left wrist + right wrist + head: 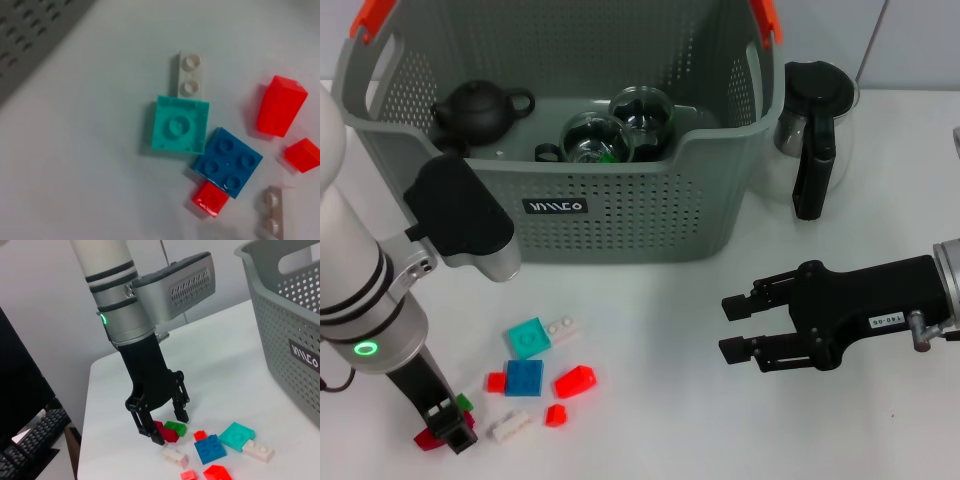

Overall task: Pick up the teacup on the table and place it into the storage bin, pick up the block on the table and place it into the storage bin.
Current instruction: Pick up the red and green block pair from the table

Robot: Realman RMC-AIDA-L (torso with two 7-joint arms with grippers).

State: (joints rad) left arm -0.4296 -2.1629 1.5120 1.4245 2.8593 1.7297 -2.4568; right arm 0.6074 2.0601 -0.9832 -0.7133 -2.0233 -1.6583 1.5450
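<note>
Near the bin's (620, 215) left front corner, my left gripper (448, 428) is down w/ fingers spread astride a red block (167, 434); next, clench & lift. Right gripper (740, 327) idles, released, off the bin's right front. No teacup on table; glass cups already inside bin.

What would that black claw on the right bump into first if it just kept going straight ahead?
Probably the scattered blocks: the right gripper, jaws open, points across the table toward the red block. If it rides higher, it may pass over them.
</note>
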